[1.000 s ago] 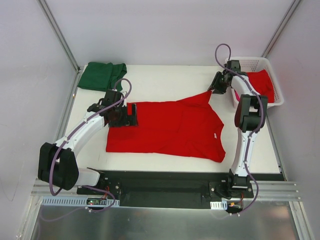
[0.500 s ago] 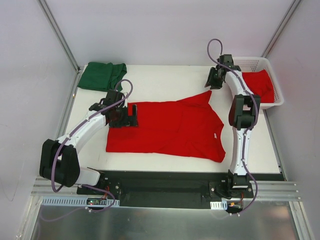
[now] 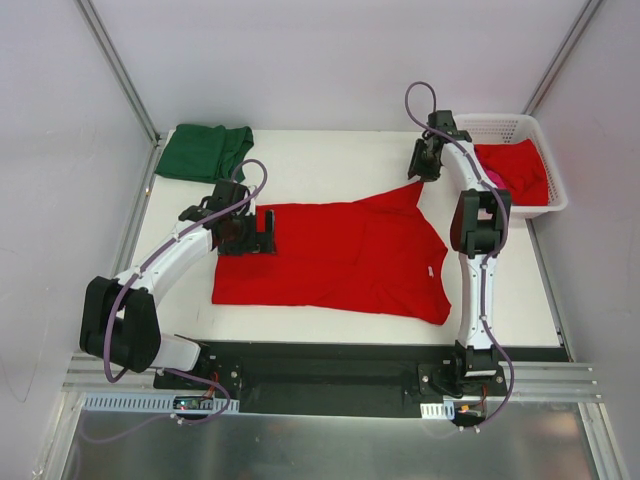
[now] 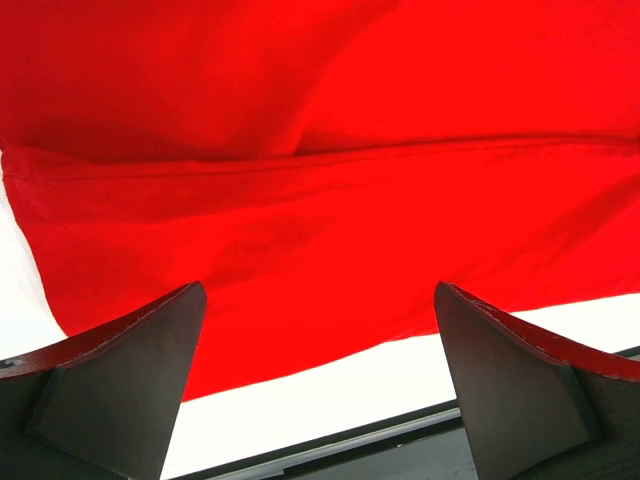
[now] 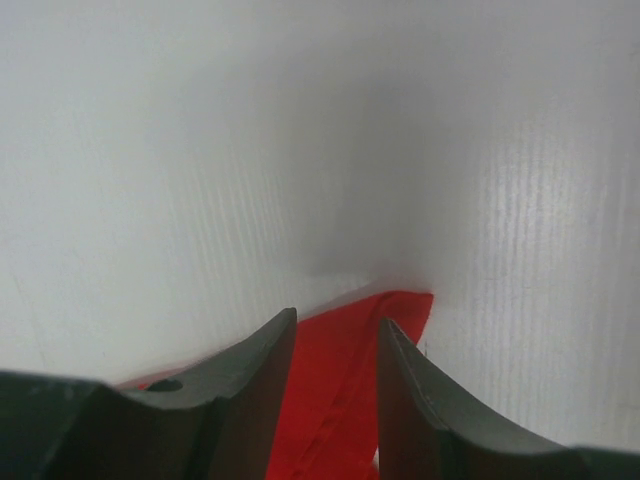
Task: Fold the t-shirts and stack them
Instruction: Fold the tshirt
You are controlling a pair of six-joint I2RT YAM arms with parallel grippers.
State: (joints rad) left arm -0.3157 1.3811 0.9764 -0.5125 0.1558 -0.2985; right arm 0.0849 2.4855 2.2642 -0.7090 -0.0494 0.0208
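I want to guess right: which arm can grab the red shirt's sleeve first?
Right, probably. The right gripper hovers over the sleeve tip; the left gripper sits open at the red shirt's hem.

We are looking at a plain bright red t-shirt on a white table, a plain dark green t-shirt, and another red t-shirt in a white lattice-patterned basket.

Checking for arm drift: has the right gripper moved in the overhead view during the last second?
Yes. The right gripper has shifted left, away from the white plastic lattice basket, towards the sleeve tip of the spread bright red t-shirt.
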